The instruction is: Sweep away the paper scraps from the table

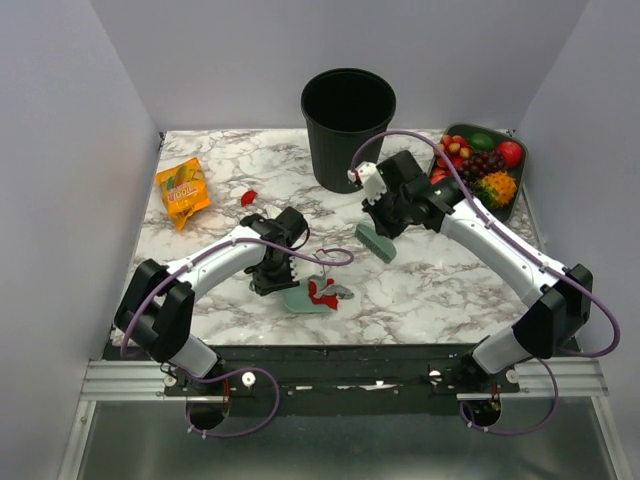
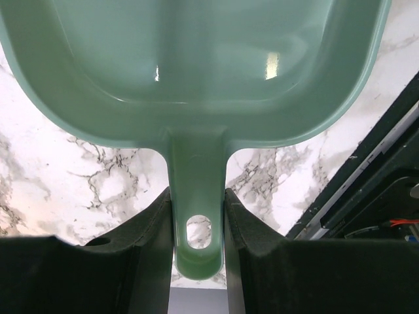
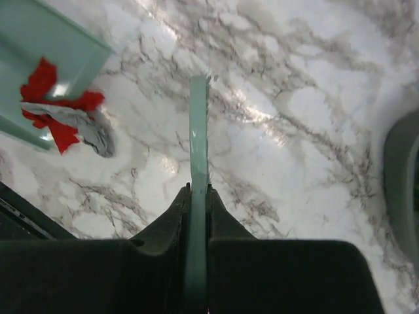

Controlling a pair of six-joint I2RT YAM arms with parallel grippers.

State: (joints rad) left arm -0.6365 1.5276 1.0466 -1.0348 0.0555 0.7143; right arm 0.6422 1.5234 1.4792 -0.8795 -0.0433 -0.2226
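Right wrist: ragged red paper scraps (image 3: 40,82) (one grey bit) on dustpan (image 3: 46,33).

From high above and behind the arm bases, looked forward and down across the whole table (image 1: 420,290), near edge at the bottom. From the left wrist, stared at very close range along the teal dustpan (image 2: 196,78), table's near edge at frame right. From the right wrist, looked steeply down the thin green blade (image 3: 198,144) onto the marble, a little farther off. Shared with the overhead view the dustpan's mouth and the paper scraps (image 3: 55,104).
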